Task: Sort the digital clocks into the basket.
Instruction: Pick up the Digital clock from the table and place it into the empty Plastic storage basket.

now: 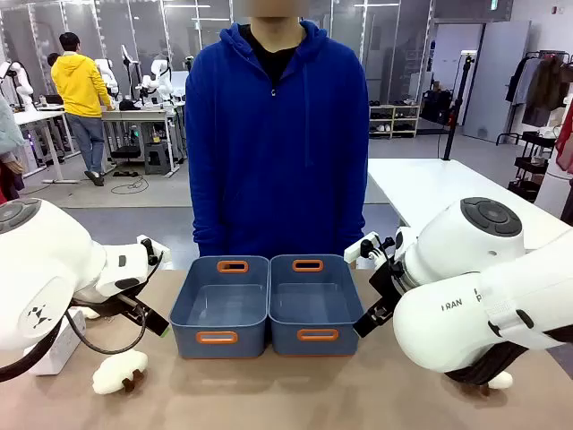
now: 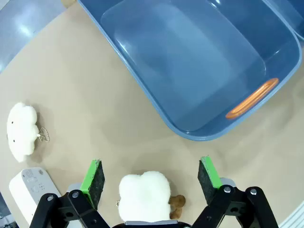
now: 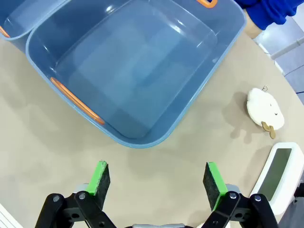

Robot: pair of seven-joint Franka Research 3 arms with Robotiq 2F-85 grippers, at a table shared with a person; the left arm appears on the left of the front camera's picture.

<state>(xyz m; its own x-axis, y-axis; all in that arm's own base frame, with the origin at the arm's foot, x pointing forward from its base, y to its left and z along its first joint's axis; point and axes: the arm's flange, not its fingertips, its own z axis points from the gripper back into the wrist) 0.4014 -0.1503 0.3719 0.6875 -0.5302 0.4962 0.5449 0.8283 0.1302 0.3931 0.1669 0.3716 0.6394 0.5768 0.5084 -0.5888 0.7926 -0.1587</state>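
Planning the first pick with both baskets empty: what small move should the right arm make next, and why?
Probably slide the open right gripper sideways until it straddles the digital clock, which lies outside one finger, display up. The cloud plush beyond it is not wanted, and the basket ahead stands empty.

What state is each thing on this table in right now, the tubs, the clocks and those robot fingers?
Left basket: empty.
Right basket: empty.
Left fingers: open, holding nothing.
Right fingers: open, holding nothing.
Clock by left arm: lying on the table, outside the baskets.
Clock by right arm: lying display up, outside the baskets.
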